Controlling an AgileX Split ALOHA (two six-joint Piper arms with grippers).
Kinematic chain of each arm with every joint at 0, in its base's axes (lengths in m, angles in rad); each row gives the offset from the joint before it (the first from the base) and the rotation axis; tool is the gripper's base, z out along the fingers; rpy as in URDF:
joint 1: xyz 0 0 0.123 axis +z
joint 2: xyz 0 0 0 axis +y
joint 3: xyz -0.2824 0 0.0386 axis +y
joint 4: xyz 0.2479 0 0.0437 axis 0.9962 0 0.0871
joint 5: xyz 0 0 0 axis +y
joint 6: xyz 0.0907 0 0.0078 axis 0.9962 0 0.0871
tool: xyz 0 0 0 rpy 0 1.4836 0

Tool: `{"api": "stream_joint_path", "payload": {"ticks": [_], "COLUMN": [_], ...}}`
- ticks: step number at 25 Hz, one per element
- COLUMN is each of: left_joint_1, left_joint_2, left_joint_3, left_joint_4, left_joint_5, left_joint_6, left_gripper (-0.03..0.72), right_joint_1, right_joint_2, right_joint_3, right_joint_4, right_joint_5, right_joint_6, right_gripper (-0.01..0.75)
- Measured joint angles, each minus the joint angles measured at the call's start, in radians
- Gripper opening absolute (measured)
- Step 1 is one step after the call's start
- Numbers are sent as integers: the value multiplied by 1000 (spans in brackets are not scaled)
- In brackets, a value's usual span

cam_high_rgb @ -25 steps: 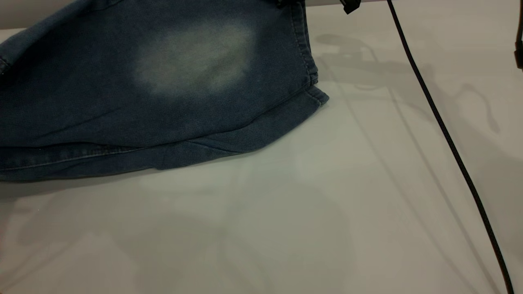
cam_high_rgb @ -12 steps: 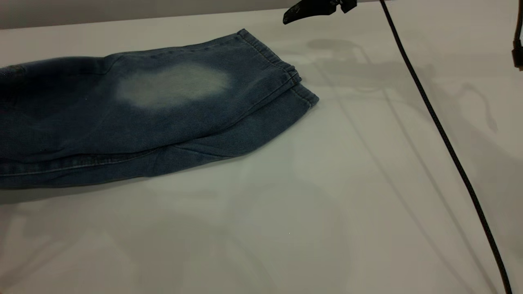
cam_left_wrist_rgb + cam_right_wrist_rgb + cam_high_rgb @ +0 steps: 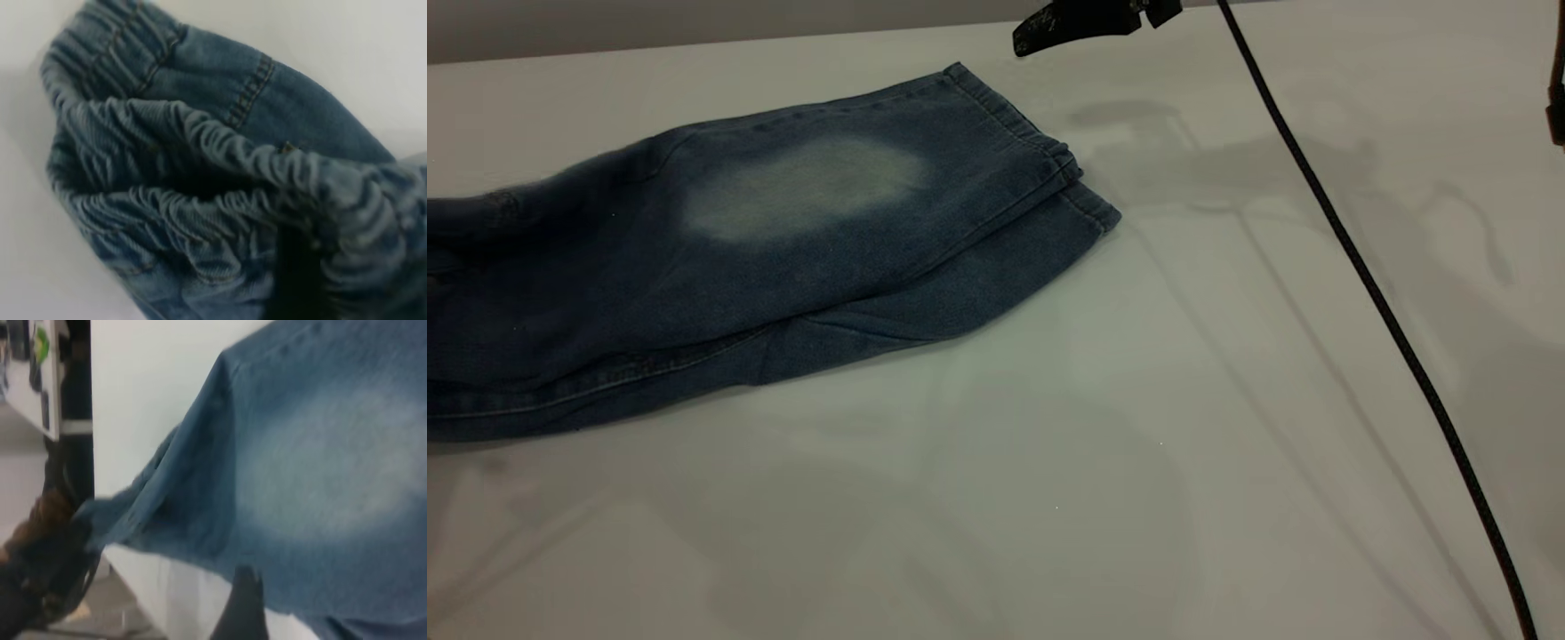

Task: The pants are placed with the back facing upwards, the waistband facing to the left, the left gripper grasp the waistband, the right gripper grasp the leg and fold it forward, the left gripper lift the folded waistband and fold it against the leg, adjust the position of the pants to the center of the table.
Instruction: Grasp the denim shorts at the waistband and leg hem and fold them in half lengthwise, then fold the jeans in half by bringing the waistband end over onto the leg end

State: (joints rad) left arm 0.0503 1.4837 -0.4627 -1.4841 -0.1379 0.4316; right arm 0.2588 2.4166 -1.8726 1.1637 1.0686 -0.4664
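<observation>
Since a moment ago my right gripper (image 3: 1049, 22) has slid left above the table's (image 3: 1138, 444) far edge, jaws parted, empty. Nearer, the folded pants (image 3: 783, 258) lie left; my left gripper clamps the waistband (image 3: 200, 180).

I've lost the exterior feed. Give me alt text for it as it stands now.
Folded pants lie flat on the table, upper left of the view, a faded patch facing up and the leg hems stacked at their right end. The right tool hangs just beyond those hems at the top edge, touching nothing; a black cable runs diagonally down the right side.
</observation>
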Motion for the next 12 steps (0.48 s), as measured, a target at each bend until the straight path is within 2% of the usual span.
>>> {"api": "stream_joint_path", "payload": {"ticks": [4,8,12], "left_joint_1": [0,0,7], "left_joint_2": [-2,-31,-83], "left_joint_3": [0,0,1], "left_joint_4": [-7,-9,-13], "left_joint_5": [4,80,82], "left_joint_6": [121,223,244], "left_gripper": [507,517,519], "right_joint_1": [0,0,0], "right_joint_2": [0,0,0], "right_joint_3": [0,0,0], "right_joint_4": [1,3,5], "right_joint_5": [7,7,12], "right_joint_6": [-12,-12,-16], "right_gripper": [563,563,563]}}
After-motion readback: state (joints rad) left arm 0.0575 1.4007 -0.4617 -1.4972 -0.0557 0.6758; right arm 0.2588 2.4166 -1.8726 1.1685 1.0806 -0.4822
